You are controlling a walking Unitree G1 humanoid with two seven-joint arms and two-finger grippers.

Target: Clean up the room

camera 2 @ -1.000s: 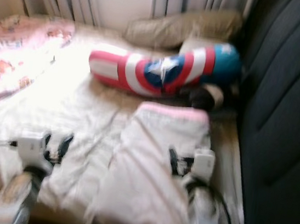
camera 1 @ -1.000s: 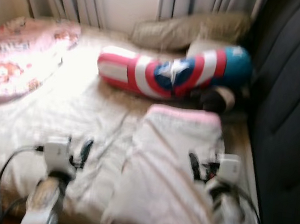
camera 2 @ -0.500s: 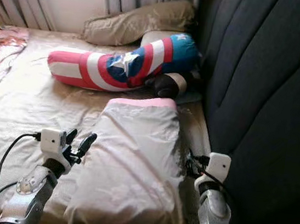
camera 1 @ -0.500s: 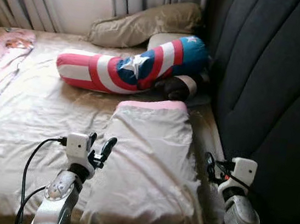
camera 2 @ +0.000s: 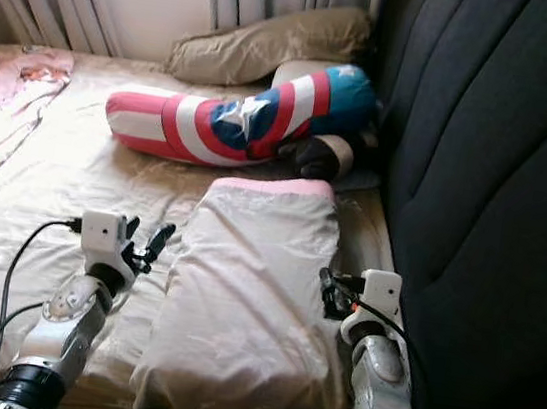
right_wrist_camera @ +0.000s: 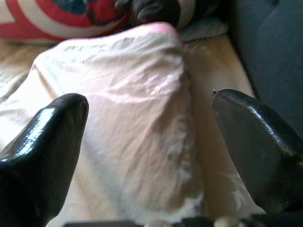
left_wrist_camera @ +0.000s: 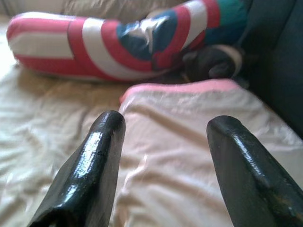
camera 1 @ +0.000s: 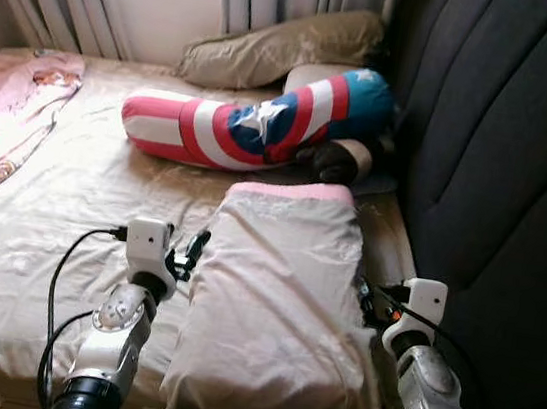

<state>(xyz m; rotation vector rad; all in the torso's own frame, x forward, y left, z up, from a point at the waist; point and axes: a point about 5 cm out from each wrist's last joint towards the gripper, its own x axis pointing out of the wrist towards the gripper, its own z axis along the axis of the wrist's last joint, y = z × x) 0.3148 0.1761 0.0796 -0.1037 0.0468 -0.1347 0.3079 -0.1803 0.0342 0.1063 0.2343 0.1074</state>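
Observation:
A cream pillow (camera 1: 275,306) with a pink far edge lies on the bed, close to the dark headboard. My left gripper (camera 1: 190,251) is open at the pillow's left side, just off its edge. In the left wrist view its fingers (left_wrist_camera: 102,156) frame the pillow (left_wrist_camera: 189,142). At the pillow's right side my right gripper (camera 1: 366,297) is open, low between pillow and headboard. In the right wrist view the right gripper (right_wrist_camera: 151,99) straddles the pillow's right edge. Neither gripper holds anything.
A red, white and blue bolster (camera 1: 253,126) lies across the bed beyond the pillow, with a dark plush thing (camera 1: 338,161) at its end. A beige pillow (camera 1: 274,48) sits by the curtains. A pink blanket (camera 1: 2,118) covers the left. The padded headboard (camera 1: 497,194) walls the right.
The view has swung and sharpened, so the whole scene shifted. Both grippers stay either side of the cream pillow; the right one stands a little closer to its edge.

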